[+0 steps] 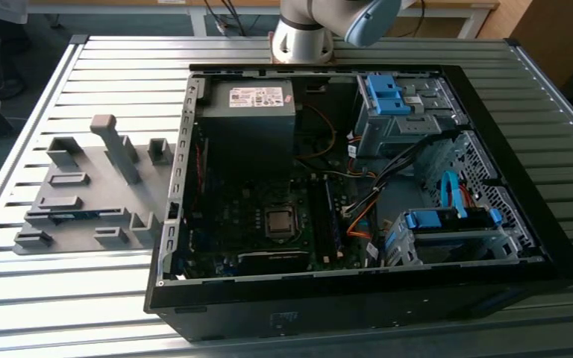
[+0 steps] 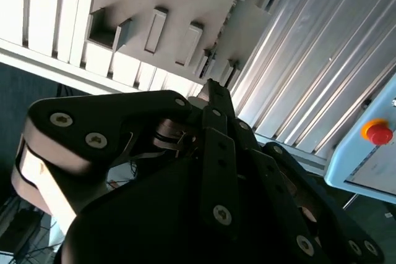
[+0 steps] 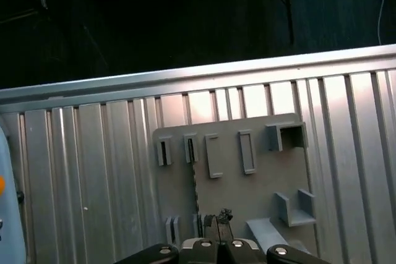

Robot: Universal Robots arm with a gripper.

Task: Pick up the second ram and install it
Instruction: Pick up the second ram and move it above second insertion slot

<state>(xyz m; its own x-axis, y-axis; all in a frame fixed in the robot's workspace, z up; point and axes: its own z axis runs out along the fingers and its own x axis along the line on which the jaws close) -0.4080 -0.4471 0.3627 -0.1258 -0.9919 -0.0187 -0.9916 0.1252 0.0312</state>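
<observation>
The second ram (image 1: 74,214) is a thin blue stick standing on edge in the grey holder tray (image 1: 98,190), to the exterior view's left of the open computer case (image 1: 366,186). In the first wrist view the second ram (image 3: 195,187) shows edge-on as a thin dark line between two slotted posts on the tray (image 3: 260,183). My gripper (image 3: 218,222) hangs well above the tray, just beside the ram's line, with its black fingers pressed together and nothing between them. In the second wrist view the gripper (image 2: 211,88) points at the tray (image 2: 185,4).
The arm's base (image 1: 301,41) stands behind the case on the slatted metal table (image 1: 68,313). Inside the case are the motherboard (image 1: 266,216), the power supply (image 1: 251,112) and light-blue drive brackets (image 1: 386,93). A box with a red button (image 2: 377,133) sits on the table.
</observation>
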